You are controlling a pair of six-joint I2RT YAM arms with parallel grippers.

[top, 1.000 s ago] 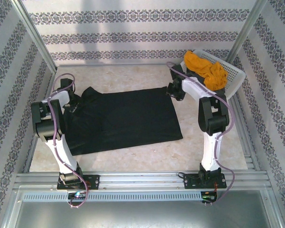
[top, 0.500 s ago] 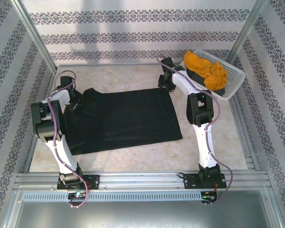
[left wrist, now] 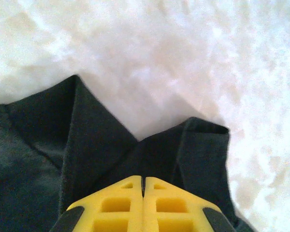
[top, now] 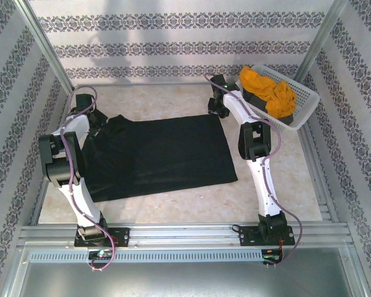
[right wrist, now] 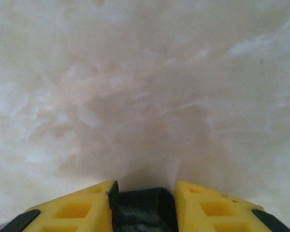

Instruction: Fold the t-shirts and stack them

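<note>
My top view looks down from above and behind the arm bases, taking in the whole table (top: 173, 204). Each wrist camera looks past its own yellow fingers (left wrist: 121, 210), very close to the tabletop. All three views share the black shirt (top: 167, 154).

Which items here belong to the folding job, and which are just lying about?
Job:
- black t-shirt, pinched by the left hand and between the right hand fingers

Lying about:
- orange-yellow t-shirt
- white basket
</note>
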